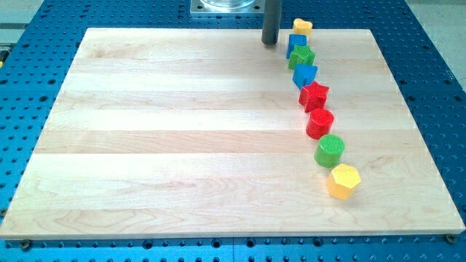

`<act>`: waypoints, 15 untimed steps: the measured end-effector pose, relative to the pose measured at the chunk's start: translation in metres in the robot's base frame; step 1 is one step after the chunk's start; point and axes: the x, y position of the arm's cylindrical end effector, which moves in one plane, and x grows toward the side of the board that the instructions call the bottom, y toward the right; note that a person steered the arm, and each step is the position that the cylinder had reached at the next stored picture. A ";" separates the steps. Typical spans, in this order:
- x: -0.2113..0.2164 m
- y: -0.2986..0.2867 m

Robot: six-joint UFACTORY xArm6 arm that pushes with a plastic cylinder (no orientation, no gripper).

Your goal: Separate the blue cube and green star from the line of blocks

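Observation:
A line of blocks runs down the right part of the wooden board (182,145). From the view's top: a yellow block (301,27), the blue cube (296,42), the green star (302,56), a second blue block (304,74), a red star (314,95), a red cylinder (320,123), a green cylinder (330,151) and a yellow hexagon (343,180). My tip (270,42) stands at the board's top edge, a short way left of the blue cube and apart from it.
A blue perforated table (429,87) surrounds the board. A grey metal base (226,6) sits above the board's top edge, behind the rod.

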 end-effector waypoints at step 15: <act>0.077 0.097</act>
